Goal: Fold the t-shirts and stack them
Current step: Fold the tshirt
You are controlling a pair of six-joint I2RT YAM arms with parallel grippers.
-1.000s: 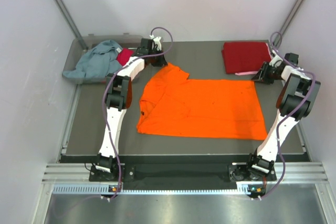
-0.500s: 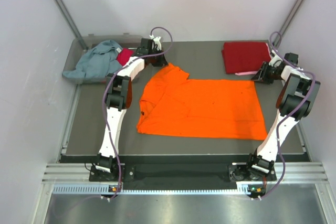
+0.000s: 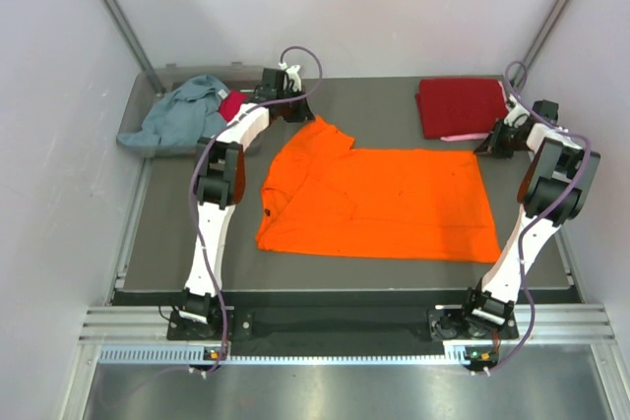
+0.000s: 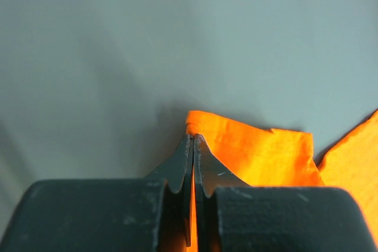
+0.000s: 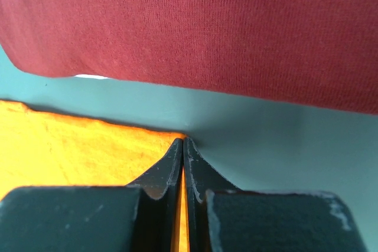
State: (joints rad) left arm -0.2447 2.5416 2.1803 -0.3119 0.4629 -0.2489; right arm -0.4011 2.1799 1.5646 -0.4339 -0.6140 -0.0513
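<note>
From above: the bright orange cloth t-shirt (image 3: 384, 204) lies spread flat mid-frame on the grey tabletop (image 3: 187, 243), with a folded dark red t-shirt (image 3: 461, 105) at upper right. Left wrist view: the left gripper (image 4: 193, 140) has its jaws pinched on the orange sleeve edge. Right wrist view: the right gripper (image 5: 183, 143) has its jaws clamped on the orange corner.

Top camera looks down; both close wrist cameras share its orange t-shirt (image 3: 379, 204).

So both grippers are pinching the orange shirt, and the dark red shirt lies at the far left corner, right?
Not left: the top external view shows the dark red shirt at the far right corner. The left gripper and right gripper do pinch the orange shirt.
</note>
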